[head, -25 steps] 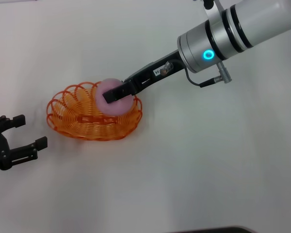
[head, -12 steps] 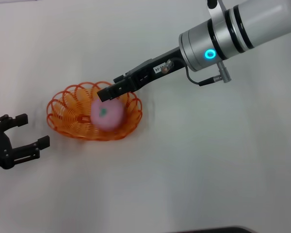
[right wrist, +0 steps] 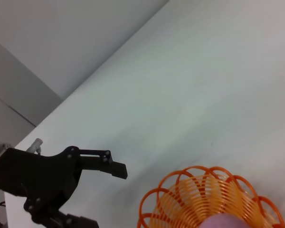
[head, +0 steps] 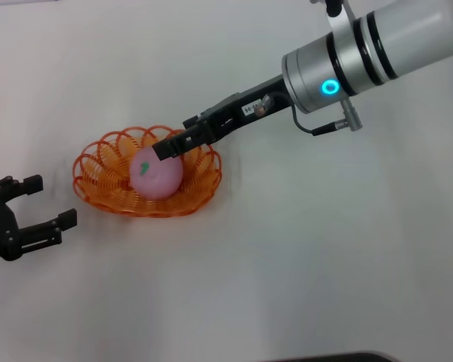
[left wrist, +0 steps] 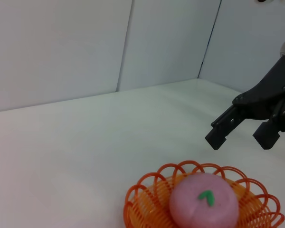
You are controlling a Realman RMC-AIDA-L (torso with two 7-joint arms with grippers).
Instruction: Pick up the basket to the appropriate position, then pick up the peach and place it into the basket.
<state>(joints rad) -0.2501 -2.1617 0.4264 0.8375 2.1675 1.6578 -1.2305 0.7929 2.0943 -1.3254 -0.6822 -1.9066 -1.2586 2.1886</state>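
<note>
While the peach (head: 156,174) sits in the basket (head: 98,181), the right gripper (head: 172,145) hovers above, jaws apart.

I'm seeing bare counter (head: 302,264) lying open all around the basket (head: 98,185). The right end effector (left wrist: 242,133) is hanging spread just above the peach (head: 156,173), blocking that approach from above. The left end effector (head: 38,202) is sitting open beside the basket, apart from it.
</note>
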